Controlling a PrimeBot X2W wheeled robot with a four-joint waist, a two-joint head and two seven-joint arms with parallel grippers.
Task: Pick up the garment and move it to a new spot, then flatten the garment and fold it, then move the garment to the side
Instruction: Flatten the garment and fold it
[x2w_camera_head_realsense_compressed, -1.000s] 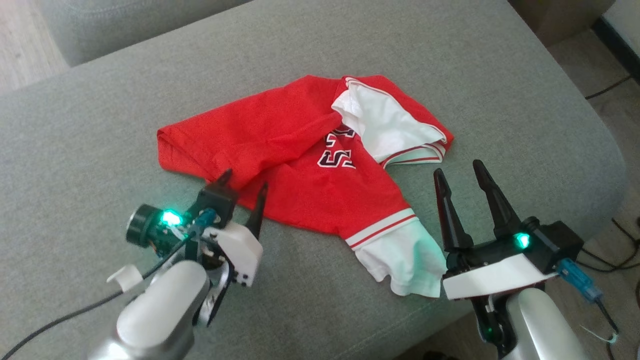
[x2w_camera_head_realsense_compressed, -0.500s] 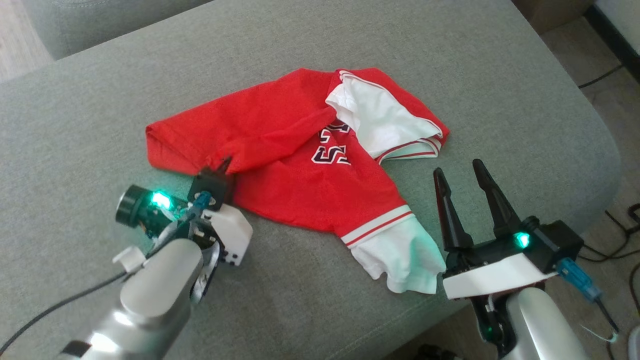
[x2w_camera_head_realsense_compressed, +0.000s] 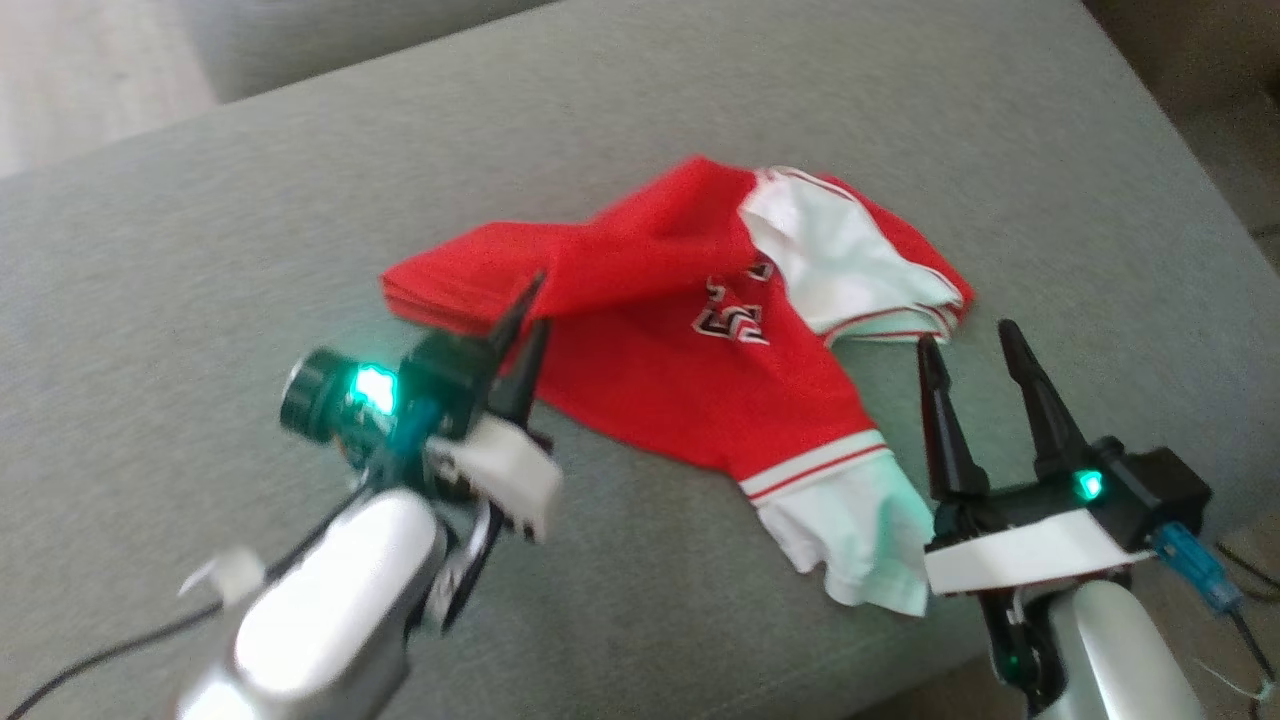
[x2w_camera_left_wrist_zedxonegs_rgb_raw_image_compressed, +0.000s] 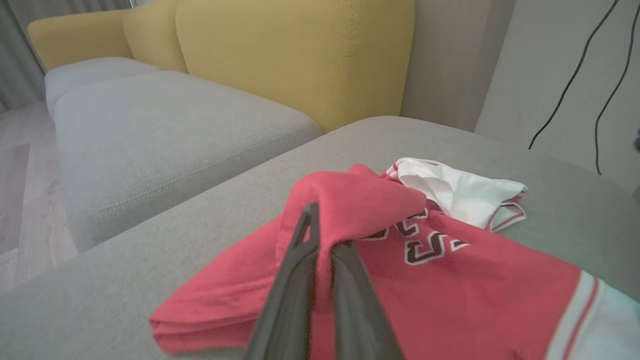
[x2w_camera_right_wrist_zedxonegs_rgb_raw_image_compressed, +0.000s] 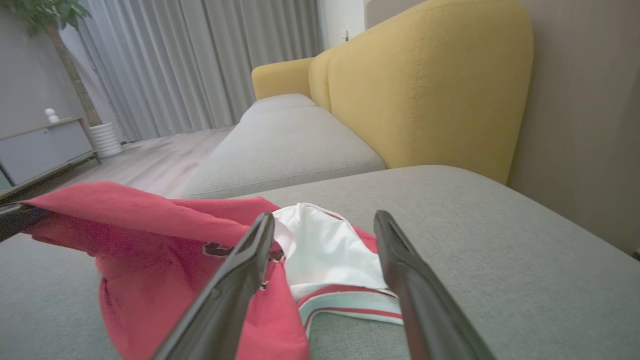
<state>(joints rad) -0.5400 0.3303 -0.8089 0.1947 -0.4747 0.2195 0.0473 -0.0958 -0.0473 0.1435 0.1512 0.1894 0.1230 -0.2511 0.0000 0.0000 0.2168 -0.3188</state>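
The garment (x2w_camera_head_realsense_compressed: 660, 370) is a red shirt with white sleeves and dark lettering, lying crumpled on the grey cushion (x2w_camera_head_realsense_compressed: 200, 260). My left gripper (x2w_camera_head_realsense_compressed: 536, 305) is shut on a fold of its red body near the left hem, and that fold is raised off the cushion. In the left wrist view the fingers (x2w_camera_left_wrist_zedxonegs_rgb_raw_image_compressed: 300, 260) pinch the red cloth (x2w_camera_left_wrist_zedxonegs_rgb_raw_image_compressed: 360, 205), which drapes over their tips. My right gripper (x2w_camera_head_realsense_compressed: 968, 336) stands open just right of the lower white sleeve (x2w_camera_head_realsense_compressed: 860, 520), holding nothing. In the right wrist view its open fingers (x2w_camera_right_wrist_zedxonegs_rgb_raw_image_compressed: 235, 280) frame the garment's white sleeve (x2w_camera_right_wrist_zedxonegs_rgb_raw_image_compressed: 325, 250).
The cushion's front edge (x2w_camera_head_realsense_compressed: 900, 650) runs close by my right arm. A second grey seat (x2w_camera_left_wrist_zedxonegs_rgb_raw_image_compressed: 150, 130) and a yellow backrest (x2w_camera_left_wrist_zedxonegs_rgb_raw_image_compressed: 300, 55) lie beyond. Black cables (x2w_camera_left_wrist_zedxonegs_rgb_raw_image_compressed: 600, 75) hang on the wall to the right. Bare cushion spreads left of the garment.
My left gripper has shut on the garment's red fold and lifted it, bunching the left side. The right gripper stays open and still. The head camera has shifted.
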